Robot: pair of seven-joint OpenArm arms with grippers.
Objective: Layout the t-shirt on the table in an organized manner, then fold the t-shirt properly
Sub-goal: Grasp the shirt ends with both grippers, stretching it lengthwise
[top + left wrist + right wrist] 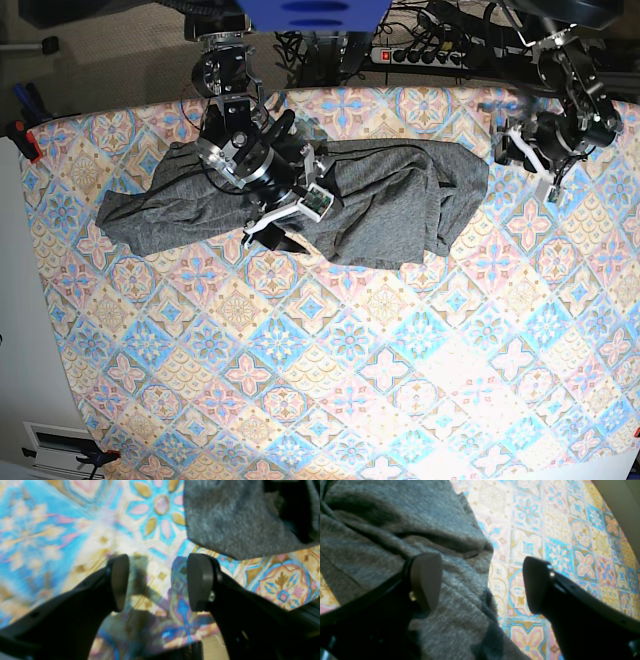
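The dark grey t-shirt (390, 200) lies rumpled in a wide band across the far half of the table (350, 380), with folds bunched at its right end. My right gripper (288, 215) hovers over the shirt's middle front edge. In the right wrist view the right gripper (481, 582) is open, one finger over the t-shirt (382, 530) and the other over the table (545, 530). My left gripper (532, 160) is just beyond the shirt's right end. The left wrist view shows this left gripper (158, 580) open and empty above the table (50, 530), the t-shirt (225, 517) beyond it.
A power strip with cables (420, 50) lies beyond the far edge of the table. A red clamp (30, 140) grips the cloth at the left edge. The table's edge and pale floor (615, 505) show in the right wrist view.
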